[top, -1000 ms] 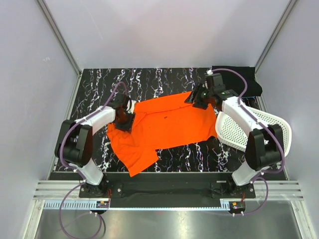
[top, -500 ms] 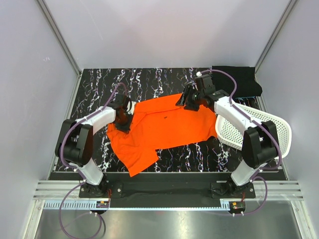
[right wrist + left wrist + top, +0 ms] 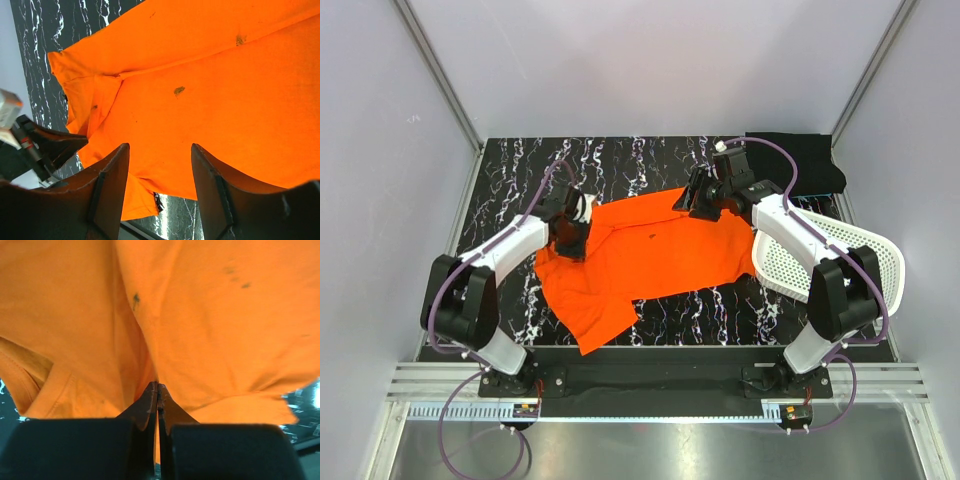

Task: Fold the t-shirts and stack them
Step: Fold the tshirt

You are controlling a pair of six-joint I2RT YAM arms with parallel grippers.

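Observation:
The orange t-shirt (image 3: pixel 650 255) lies spread and creased across the middle of the black marbled table (image 3: pixel 520 170). A black t-shirt (image 3: pixel 800 160) sits folded at the far right corner. My left gripper (image 3: pixel 572 238) is shut on a pinch of the orange t-shirt (image 3: pixel 210 330) at its left edge; the fingertips meet with cloth bunched around them. My right gripper (image 3: pixel 692 197) hovers open over the shirt's far edge, its fingers (image 3: pixel 112 175) spread wide above the orange t-shirt (image 3: pixel 210 100), nothing between them.
A white perforated basket (image 3: pixel 820 255) lies tipped at the right, under the right forearm. Grey walls enclose the table on three sides. The left gripper's dark body (image 3: pixel 45 145) shows at the left of the right wrist view.
My left gripper closed on the shirt's left edge and lifted slightly. The right gripper moved left along the far edge of the shirt, staying open.

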